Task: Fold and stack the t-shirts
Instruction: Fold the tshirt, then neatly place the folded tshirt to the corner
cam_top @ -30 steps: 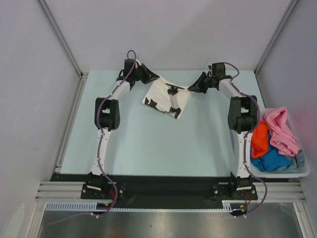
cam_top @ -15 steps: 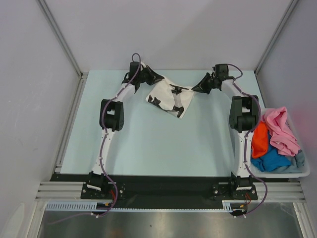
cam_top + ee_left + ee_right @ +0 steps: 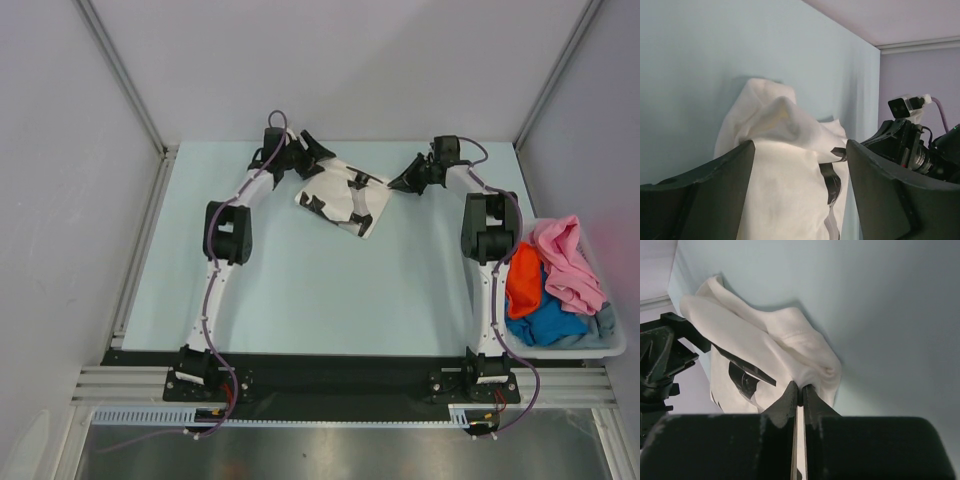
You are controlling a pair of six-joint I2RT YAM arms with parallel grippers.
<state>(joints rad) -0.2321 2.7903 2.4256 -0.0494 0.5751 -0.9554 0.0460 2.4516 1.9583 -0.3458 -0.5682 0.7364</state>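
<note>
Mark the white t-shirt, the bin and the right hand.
white t-shirt (image 3: 338, 192): top view, middle of the cloth.
bin (image 3: 570, 350): top view, near rim.
right hand (image 3: 800, 388): right wrist view, between its fingertips.

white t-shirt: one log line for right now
white t-shirt: bunched, far table | left gripper: open | right gripper: shut on its edge | bin: other shirts

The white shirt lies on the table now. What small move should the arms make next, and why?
Probably open the right end effector. It looks shut on a fold of the white shirt, while the left end effector stands open over the other side and the shirt rests on the table. Releasing should let it settle for folding.
</note>
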